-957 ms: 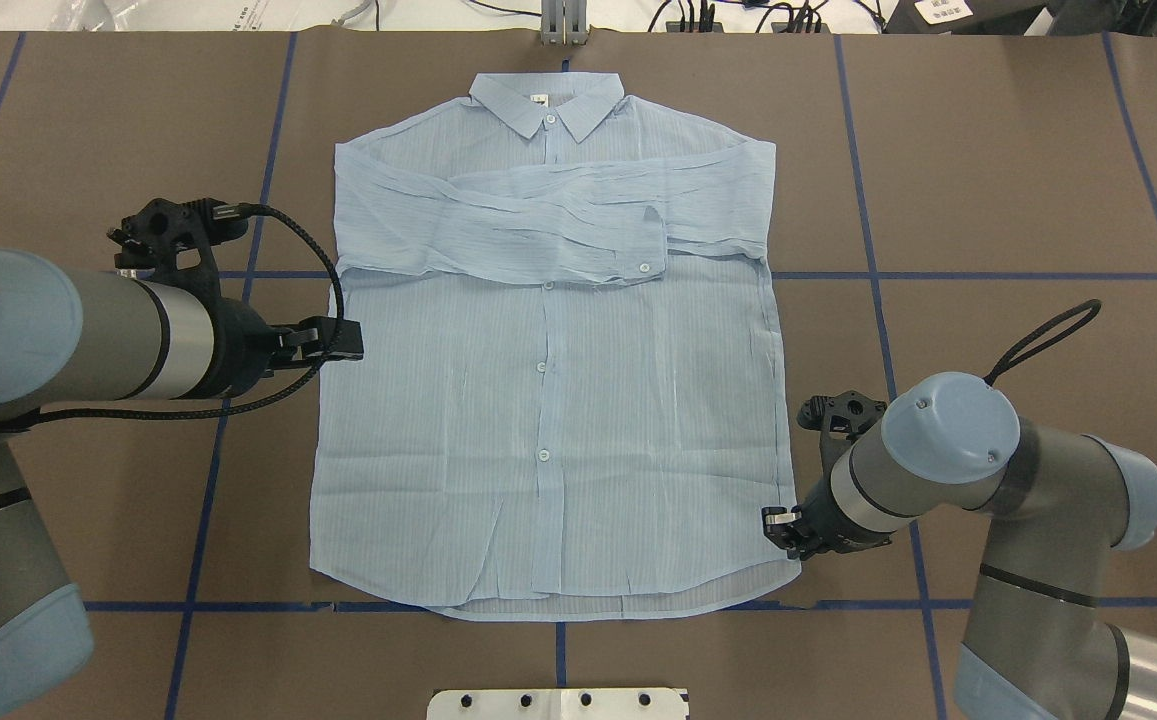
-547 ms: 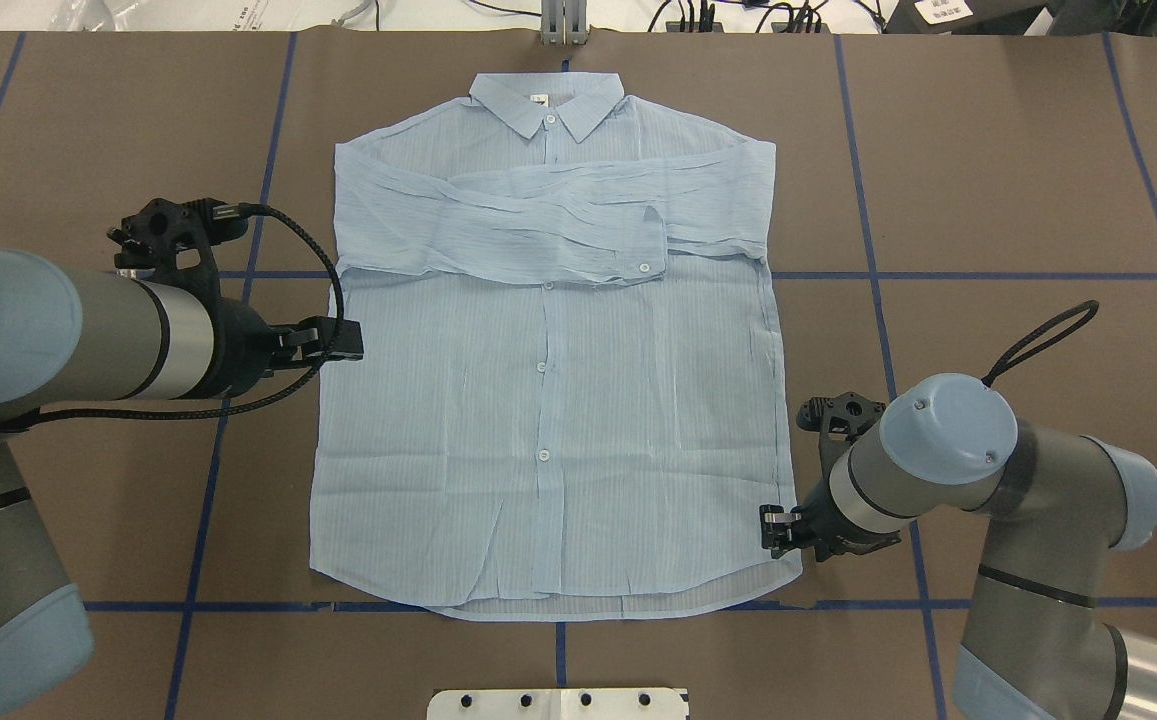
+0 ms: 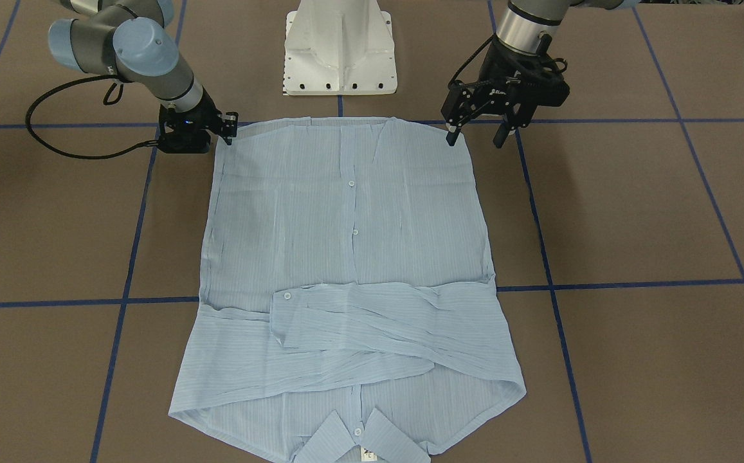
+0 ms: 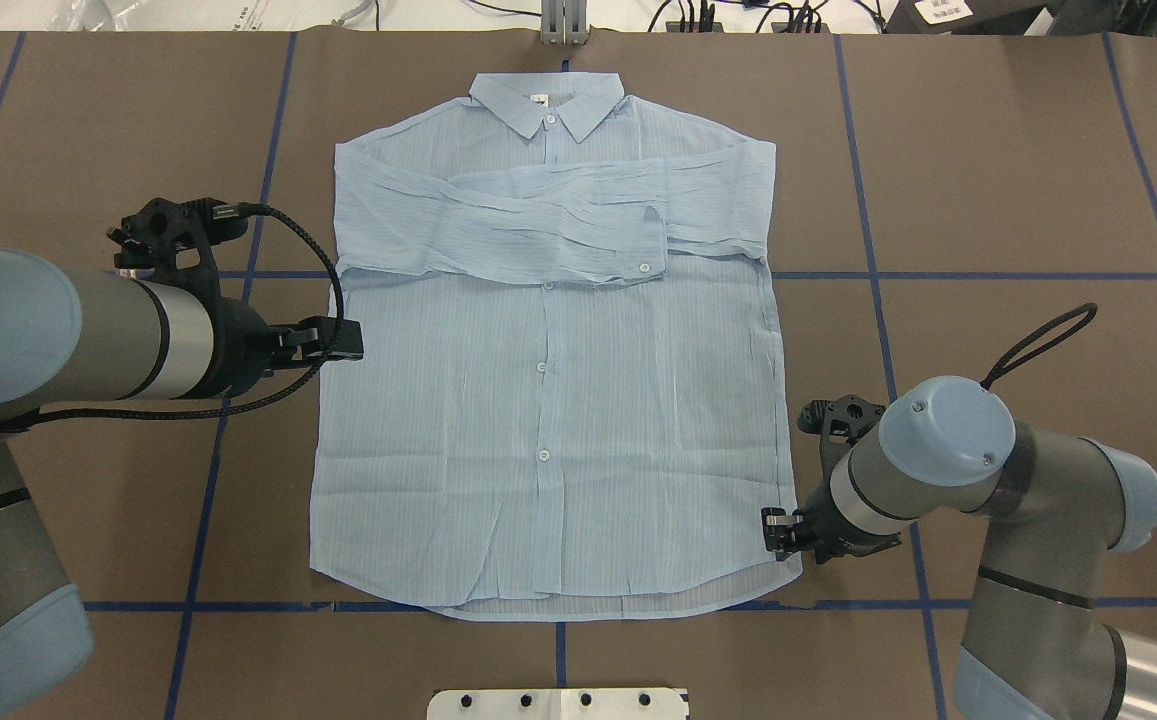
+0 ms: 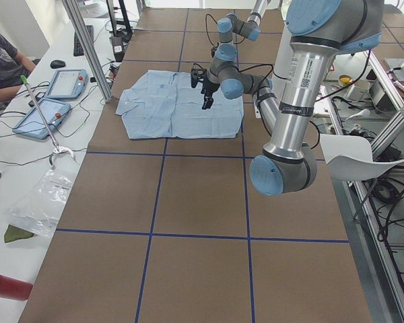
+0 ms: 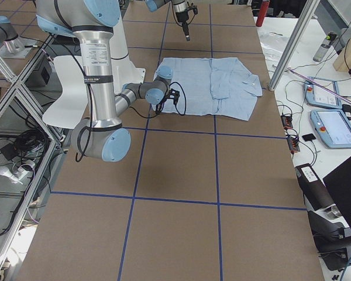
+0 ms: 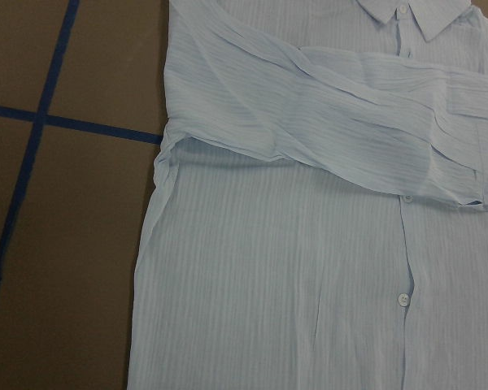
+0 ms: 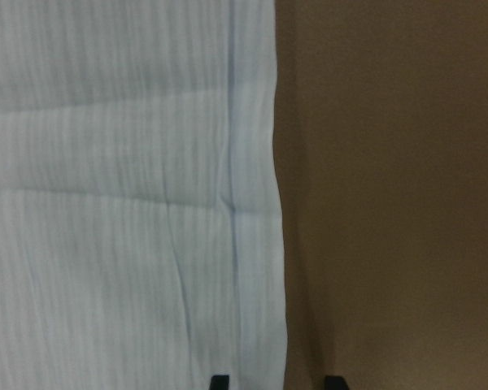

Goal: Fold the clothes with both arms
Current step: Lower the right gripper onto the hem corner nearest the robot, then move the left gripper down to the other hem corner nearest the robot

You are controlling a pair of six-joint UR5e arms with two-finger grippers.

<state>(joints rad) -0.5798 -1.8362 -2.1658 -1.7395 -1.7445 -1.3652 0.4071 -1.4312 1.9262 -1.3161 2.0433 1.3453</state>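
Note:
The pale-blue shirt (image 4: 548,400) lies flat and face up on the brown table, with its collar at the far side and both sleeves folded across the chest. It also shows in the front view (image 3: 346,225). My left gripper (image 4: 343,345) is open and empty, and is held above the shirt's left side edge; the front view (image 3: 474,136) shows its fingers apart. The left wrist view shows the shirt and part of the table from above. My right gripper (image 4: 774,530) is low at the shirt's right hem corner. It is open, and its fingertips straddle the side seam in the right wrist view (image 8: 276,382).
The white pedestal base (image 3: 339,45) stands at the near table edge behind the hem. Blue tape lines cross the brown table cover (image 4: 988,180). A grey post (image 4: 563,25) stands beyond the collar. Tablets (image 5: 67,84) lie on the operators' bench.
My right gripper has stayed at the shirt's hem corner. My left arm and the shirt have not moved.

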